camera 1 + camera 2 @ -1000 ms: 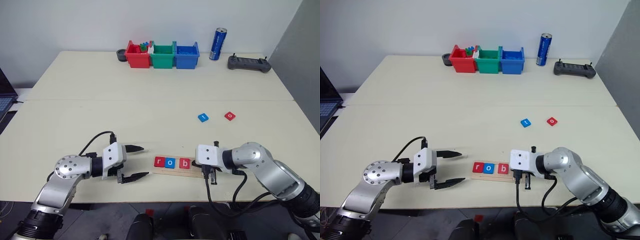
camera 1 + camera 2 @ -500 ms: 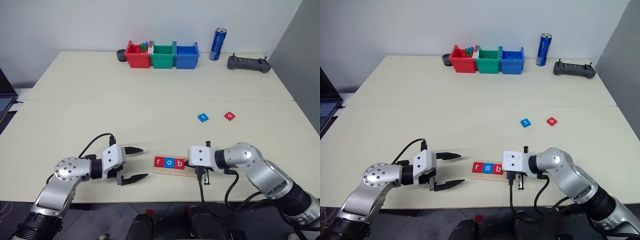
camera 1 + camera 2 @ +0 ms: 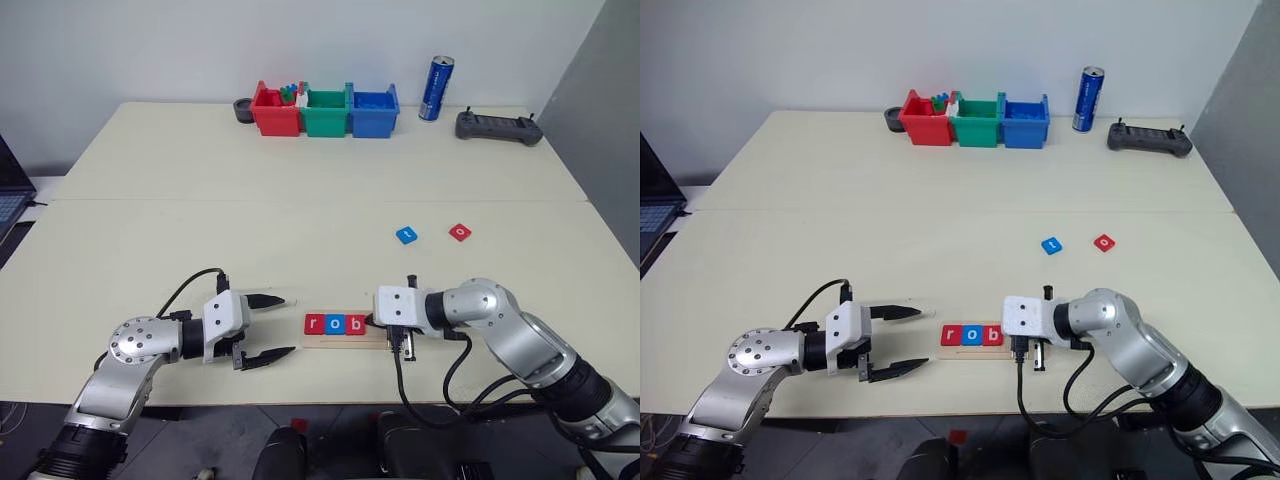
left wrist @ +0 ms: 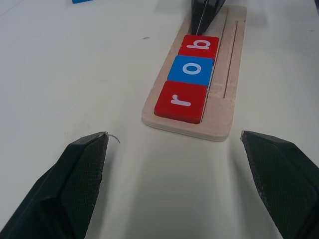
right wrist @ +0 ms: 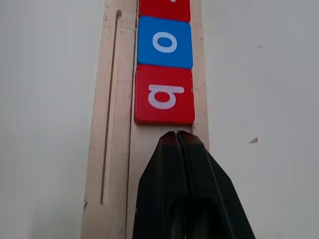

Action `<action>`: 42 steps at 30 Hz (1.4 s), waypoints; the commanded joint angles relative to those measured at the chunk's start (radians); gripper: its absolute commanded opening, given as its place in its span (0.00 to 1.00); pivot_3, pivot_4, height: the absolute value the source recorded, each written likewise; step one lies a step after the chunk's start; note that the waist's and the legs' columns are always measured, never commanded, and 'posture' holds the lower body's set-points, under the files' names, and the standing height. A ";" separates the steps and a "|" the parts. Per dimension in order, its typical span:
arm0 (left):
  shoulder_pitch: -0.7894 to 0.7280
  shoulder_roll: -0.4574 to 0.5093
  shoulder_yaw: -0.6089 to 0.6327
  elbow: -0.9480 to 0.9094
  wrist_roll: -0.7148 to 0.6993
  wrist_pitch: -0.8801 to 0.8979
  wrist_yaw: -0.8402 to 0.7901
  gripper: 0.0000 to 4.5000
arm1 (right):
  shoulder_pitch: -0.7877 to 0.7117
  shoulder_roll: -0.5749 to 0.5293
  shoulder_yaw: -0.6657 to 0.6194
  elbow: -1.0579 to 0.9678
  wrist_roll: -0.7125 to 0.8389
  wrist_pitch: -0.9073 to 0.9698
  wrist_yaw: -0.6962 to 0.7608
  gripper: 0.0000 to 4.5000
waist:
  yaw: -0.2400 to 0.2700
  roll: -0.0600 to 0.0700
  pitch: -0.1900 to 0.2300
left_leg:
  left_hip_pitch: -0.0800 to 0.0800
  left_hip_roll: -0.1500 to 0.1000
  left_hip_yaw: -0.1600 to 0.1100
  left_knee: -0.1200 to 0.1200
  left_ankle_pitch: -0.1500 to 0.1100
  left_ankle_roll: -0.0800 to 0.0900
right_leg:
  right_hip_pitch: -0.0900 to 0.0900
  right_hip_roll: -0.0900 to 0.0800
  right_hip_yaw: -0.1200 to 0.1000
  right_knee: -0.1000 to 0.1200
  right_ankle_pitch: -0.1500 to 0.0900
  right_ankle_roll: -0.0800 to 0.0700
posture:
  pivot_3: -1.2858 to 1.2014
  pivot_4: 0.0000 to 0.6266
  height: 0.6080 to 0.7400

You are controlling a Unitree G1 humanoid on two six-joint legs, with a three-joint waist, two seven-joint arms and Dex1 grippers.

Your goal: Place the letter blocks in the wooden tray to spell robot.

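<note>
Tray (image 4: 225, 107): right stretch bare, but the closed right gripper (image 5: 177, 137) sits on it, tips just beside the b tile (image 5: 164, 94).
Left of tray: bare table (image 3: 200, 230) between the spread left gripper (image 3: 283, 325) fingers.
Loose tiles: blue tile (image 3: 405, 235) and red tile (image 3: 459, 231) lie on open tabletop, well apart from the tray.

On the table (image 3: 150, 220), the wooden tray (image 3: 345, 340) lies at six o'clock, three letter blocks (image 3: 335, 323) on its left part. Two more blocks (image 3: 432, 233) lie at two o'clock from it. Bins (image 3: 325, 112), a can (image 3: 435, 88) and a controller (image 3: 498, 126) line the twelve o'clock edge.
</note>
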 commanded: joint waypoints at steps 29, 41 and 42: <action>0.013 0.055 0.045 -0.066 -0.025 0.030 -0.020 1.00 | -0.468 0.090 -0.475 1.406 0.049 -0.392 -0.221 0.92 | -0.019 0.002 0.001 | 0.001 -0.001 0.002 -0.002 0.000 0.001 | 0.000 -0.001 0.002 0.000 0.000 -0.001 | 0.52 0.24 1.00; -0.020 0.055 0.031 0.008 0.002 -0.016 -0.053 1.00 | -0.495 0.136 -0.500 1.520 0.050 -0.379 -0.227 0.78 | -0.029 0.002 0.001 | 0.002 -0.001 0.002 -0.002 0.000 0.001 | 0.001 0.000 0.002 0.001 0.000 -0.001 | 0.52 0.24 1.00; -0.026 0.052 0.028 0.023 0.005 -0.025 -0.057 1.00 | -0.495 0.138 -0.502 1.522 0.049 -0.381 -0.237 0.71 | -0.029 0.002 0.001 | 0.003 -0.001 0.002 -0.002 0.000 0.001 | 0.001 0.000 0.002 0.001 0.000 -0.001 | 0.52 0.24 1.00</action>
